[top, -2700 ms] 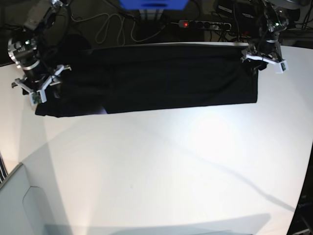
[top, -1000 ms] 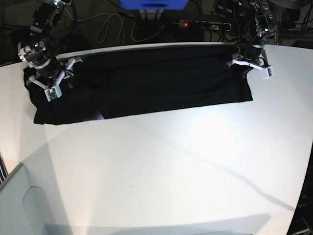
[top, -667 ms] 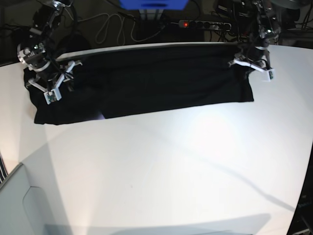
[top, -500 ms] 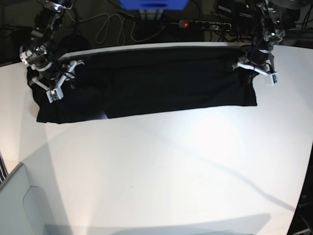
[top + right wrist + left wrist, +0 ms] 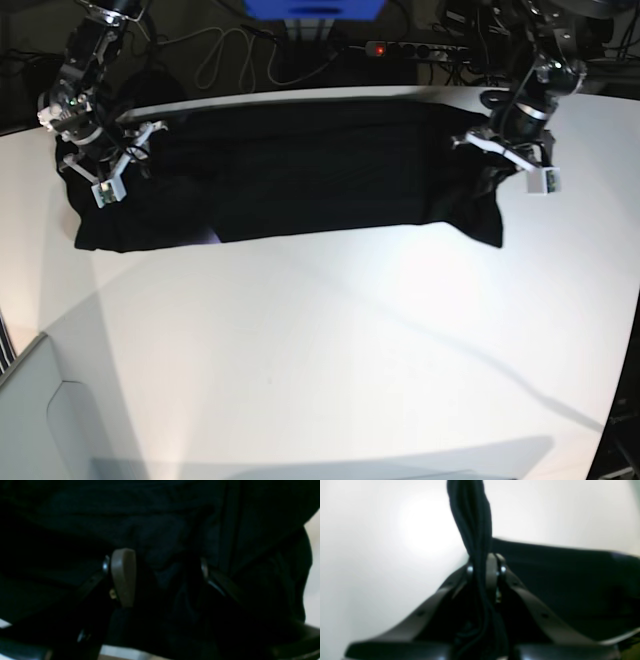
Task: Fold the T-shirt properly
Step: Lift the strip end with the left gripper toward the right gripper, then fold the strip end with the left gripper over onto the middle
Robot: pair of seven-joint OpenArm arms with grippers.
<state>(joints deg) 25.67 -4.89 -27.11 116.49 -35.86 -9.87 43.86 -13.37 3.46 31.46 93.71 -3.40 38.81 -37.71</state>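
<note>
The black T-shirt (image 5: 300, 170) lies as a long band across the far part of the white table (image 5: 350, 350). In the base view my left gripper (image 5: 505, 160) is at its right end, lifting a bunched corner. The left wrist view shows that gripper (image 5: 485, 566) shut on a narrow fold of the T-shirt (image 5: 472, 517). My right gripper (image 5: 115, 165) sits on the shirt's left end. In the right wrist view its jaws (image 5: 165, 577) stand wide, and the black T-shirt (image 5: 150, 517) lies loosely beneath and between them. No print shows.
Behind the table's far edge lie a power strip (image 5: 420, 48) with a red light, looped cables (image 5: 215, 55) and a blue object (image 5: 312, 8). A grey panel (image 5: 50, 420) sits at the near left corner.
My left gripper has moved inward and toward the front with the shirt's right end, which now sags and wrinkles instead of lying taut. The right gripper has moved down.
</note>
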